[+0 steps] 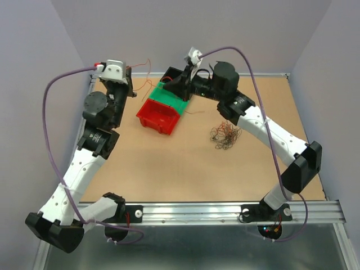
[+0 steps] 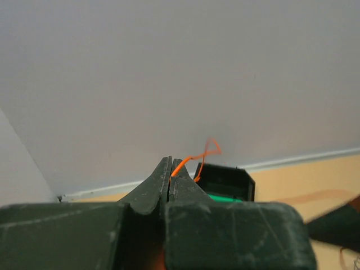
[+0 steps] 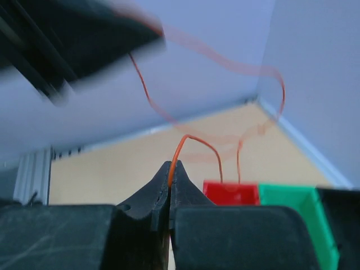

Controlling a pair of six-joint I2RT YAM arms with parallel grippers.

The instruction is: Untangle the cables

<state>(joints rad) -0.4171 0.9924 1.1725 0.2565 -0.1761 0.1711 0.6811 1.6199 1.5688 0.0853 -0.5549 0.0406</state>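
Note:
The cables lie as a small tangle of thin red, green and black loops on the table, right of the bins. One red-orange wire is pulled out of it. My left gripper is raised at the far left, shut on one end of this wire, which is pinched between the tips of the left gripper. My right gripper hovers over the bins. In the right wrist view the right gripper is shut on the same orange wire, which arches up and trails over the red bin.
Three small bins stand in a row at the back middle: red, green and black. The back wall is close behind both grippers. The held wire's free end hangs from the right gripper, out past the right side of the bins.

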